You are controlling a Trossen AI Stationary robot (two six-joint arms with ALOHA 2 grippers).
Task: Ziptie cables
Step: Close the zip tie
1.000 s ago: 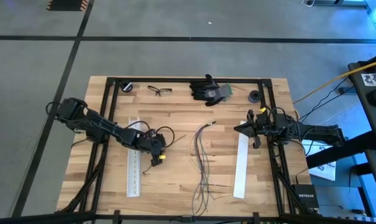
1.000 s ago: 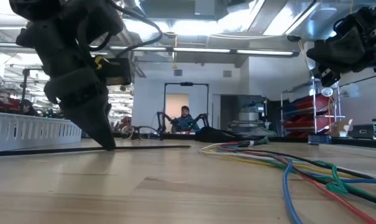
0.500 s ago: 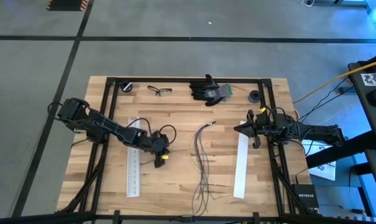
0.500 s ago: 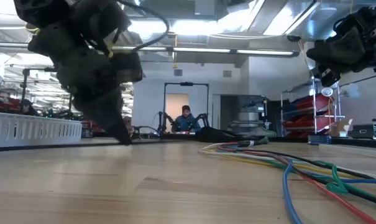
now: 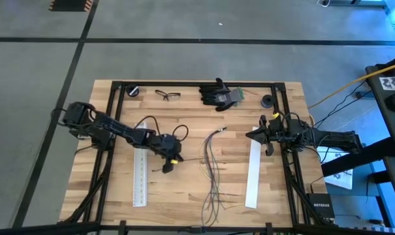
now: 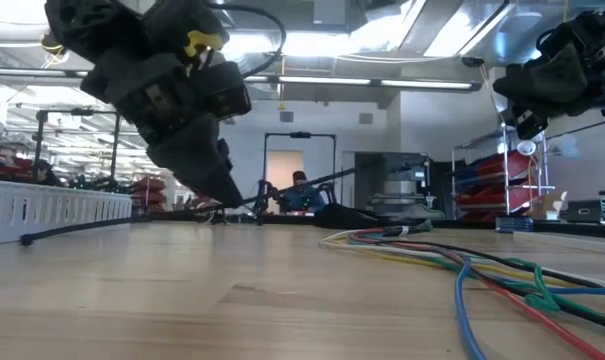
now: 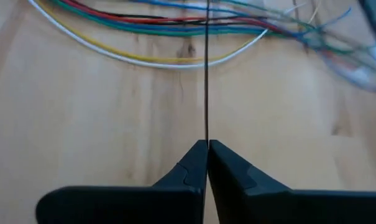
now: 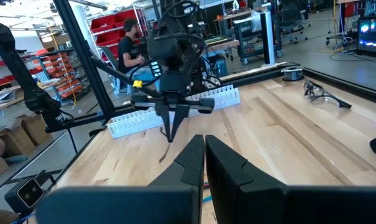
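- Pinching a thin black zip tie (image 7: 207, 74) between closed fingers, the left gripper (image 5: 166, 167) sits beside the splayed multicoloured cables (image 5: 211, 163).
- Right gripper (image 5: 264, 136) waits, fingers closed and empty, above the wooden counter (image 5: 190, 117).

The left arm is stretched from nine o'clock toward the table's centre, its left gripper (image 5: 166, 167) tipped down to the surface, fingers (image 7: 188, 171) pressed together. The right arm is held at three o'clock, right gripper (image 5: 252, 135) raised, fingers (image 8: 191, 160) closed.
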